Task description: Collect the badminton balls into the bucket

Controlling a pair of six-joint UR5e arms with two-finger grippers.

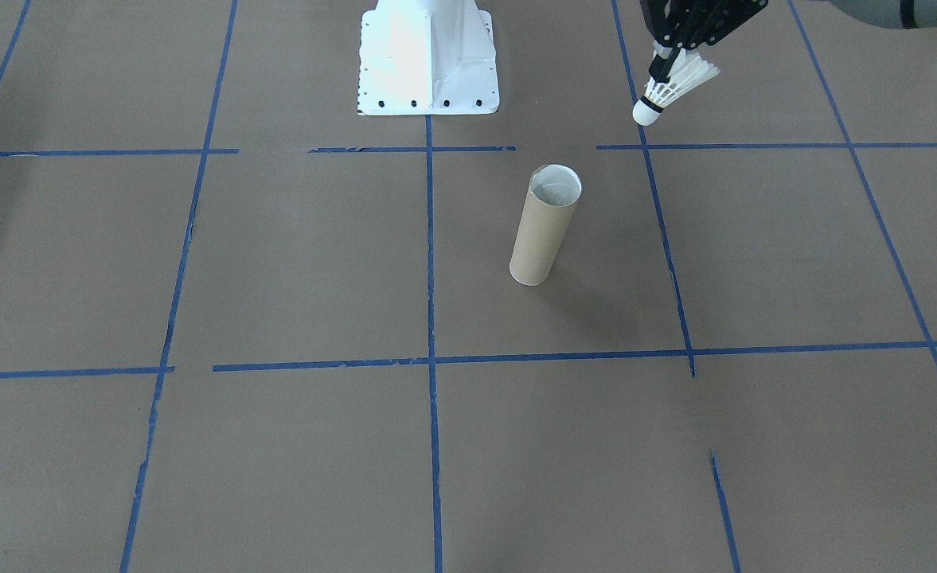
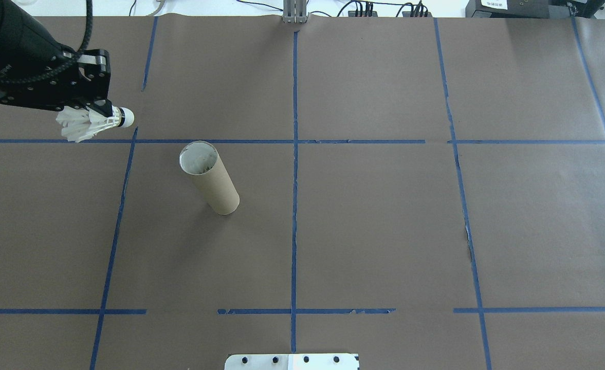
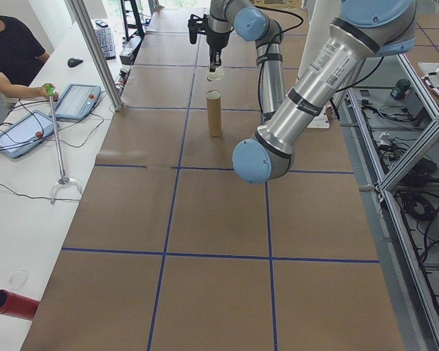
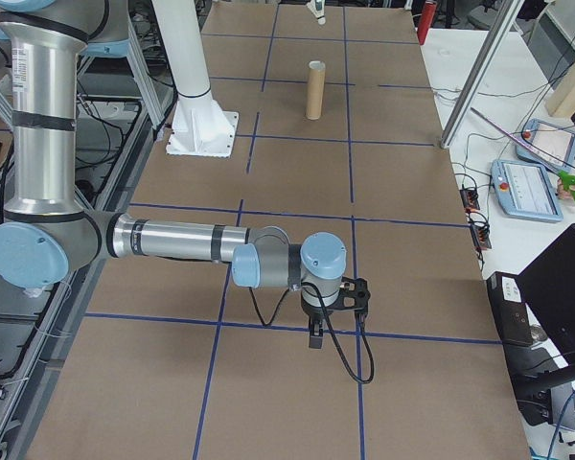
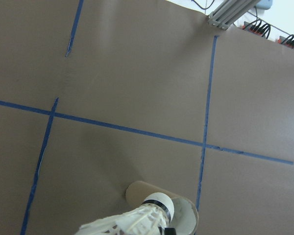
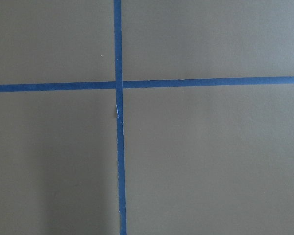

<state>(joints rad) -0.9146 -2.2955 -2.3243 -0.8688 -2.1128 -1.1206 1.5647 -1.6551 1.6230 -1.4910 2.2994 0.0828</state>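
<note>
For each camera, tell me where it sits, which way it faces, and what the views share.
Front-facing: opposite robot; left gripper holding shuttlecock.
Overhead: behind robot; cardboard tube, left arm.
Exterior left: table end; left arm near.
Exterior right: other end; right gripper low.
Left wrist: down at tube.
Right wrist: bare table.
Five views share the tube.

We see a table [image 2: 384, 231] covered in brown paper with blue tape lines [image 2: 294, 205], beside a white side desk [image 3: 14, 219].
</note>
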